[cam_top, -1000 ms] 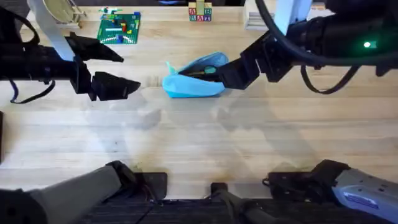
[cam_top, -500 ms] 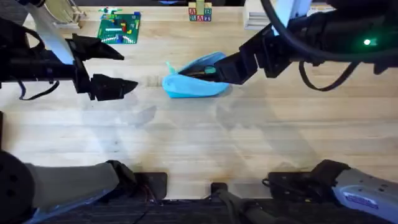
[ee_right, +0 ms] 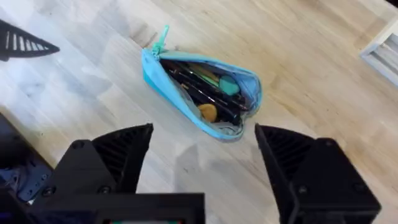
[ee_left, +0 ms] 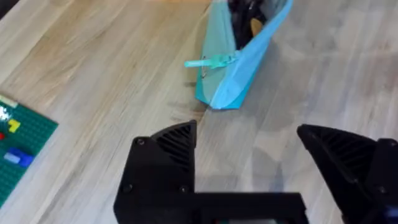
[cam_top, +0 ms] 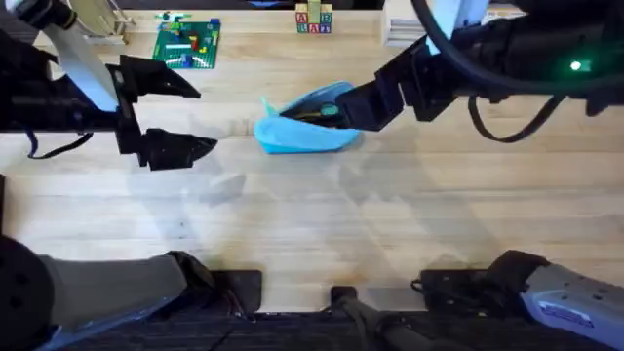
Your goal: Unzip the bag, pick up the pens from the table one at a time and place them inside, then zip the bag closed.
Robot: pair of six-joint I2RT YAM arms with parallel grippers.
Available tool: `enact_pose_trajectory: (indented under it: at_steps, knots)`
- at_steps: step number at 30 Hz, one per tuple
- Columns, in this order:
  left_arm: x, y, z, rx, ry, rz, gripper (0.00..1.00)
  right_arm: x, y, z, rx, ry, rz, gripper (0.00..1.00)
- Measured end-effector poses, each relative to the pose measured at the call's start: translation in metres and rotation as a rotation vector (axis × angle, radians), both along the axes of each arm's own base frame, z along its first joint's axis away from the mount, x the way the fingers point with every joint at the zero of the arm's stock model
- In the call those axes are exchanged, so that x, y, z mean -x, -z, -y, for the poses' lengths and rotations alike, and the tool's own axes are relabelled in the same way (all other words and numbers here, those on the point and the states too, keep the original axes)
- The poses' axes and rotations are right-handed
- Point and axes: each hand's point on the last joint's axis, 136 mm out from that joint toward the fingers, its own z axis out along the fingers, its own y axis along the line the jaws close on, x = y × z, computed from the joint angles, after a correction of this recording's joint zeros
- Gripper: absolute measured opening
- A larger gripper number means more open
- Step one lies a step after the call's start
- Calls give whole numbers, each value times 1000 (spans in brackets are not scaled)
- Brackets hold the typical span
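The blue bag (cam_top: 304,125) is seen lying on the bench (cam_top: 312,214), a little behind centre, unzipped — its mouth gapes open. Dark pens (ee_right: 198,87) are packed inside, with a green cap and an orange tip among them; the exact count cannot be told. A teal zipper pull (ee_left: 211,61) sticks out at the bag's left end.

The left gripper (cam_top: 190,115) is held left of the bag, clear of it, jaws spread wide and empty. In the left wrist view the bag (ee_left: 239,56) is seen beyond the 2 black fingers (ee_left: 165,158), not touched.

The right gripper (cam_top: 336,109) is positioned at the bag's right end, over the open mouth. In the right wrist view its jaws are released, nothing held, with the bag (ee_right: 199,93) between and beyond the fingers (ee_right: 118,155).

A green building-brick plate (cam_top: 187,44) and lettered blocks (cam_top: 313,19) are placed at the far edge of the bench.
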Motion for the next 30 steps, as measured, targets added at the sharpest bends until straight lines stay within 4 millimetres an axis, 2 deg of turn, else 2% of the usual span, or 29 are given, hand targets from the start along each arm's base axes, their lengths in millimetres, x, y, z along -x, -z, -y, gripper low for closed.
enact_pose_trajectory:
  at_steps: [4,10,19,23,30]
  knots:
    - [4,3,2,-11,54,27,992,0,0,0,-3,5,-5,997]
    - [2,20,-2,-9,90,0,993,0,8,0,29,9,-57,997]
    - [0,31,-7,-34,108,-7,993,-18,-5,-13,53,11,-93,997]
    - [0,34,-8,-42,112,-11,993,-26,-7,-22,59,2,-101,997]
    - [1,35,-9,-52,116,-17,993,-30,-2,-52,74,-53,-115,998]
